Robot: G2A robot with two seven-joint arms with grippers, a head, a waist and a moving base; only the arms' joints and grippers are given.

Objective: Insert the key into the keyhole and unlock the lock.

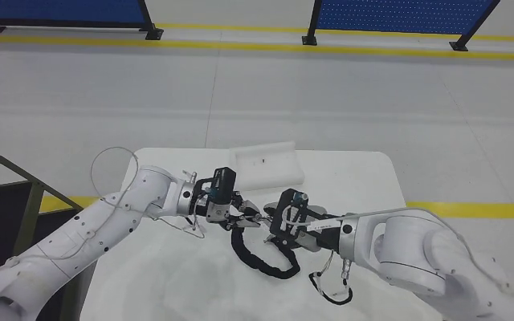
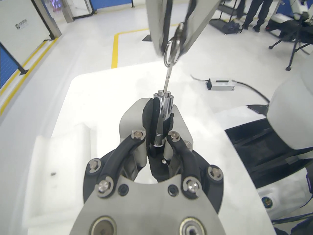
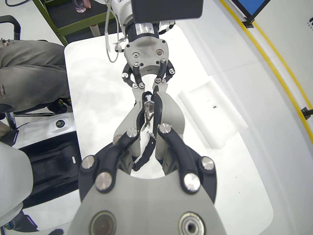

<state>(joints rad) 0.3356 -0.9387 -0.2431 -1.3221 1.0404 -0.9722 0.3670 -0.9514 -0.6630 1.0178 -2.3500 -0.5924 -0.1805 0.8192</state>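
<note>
While the left gripper (image 2: 159,113) clamps the chrome lock (image 2: 163,106) over mid-table, the right gripper (image 3: 149,106) pinches the key (image 2: 167,79), its tip at the keyhole. Far side, a foam tray (image 1: 269,164) holds a dark speck (image 2: 52,173) on the white table (image 1: 353,176), with blue barriers (image 1: 401,16) beyond.

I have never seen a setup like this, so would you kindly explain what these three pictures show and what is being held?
It is a two-armed robot at a white table. One picture looks down from above the arms; the other two come from cameras on each wrist. The left gripper is shut on a chrome lock with a black cable. The right gripper holds a key, its tip at the lock's end. A white foam block lies on the table.
</note>
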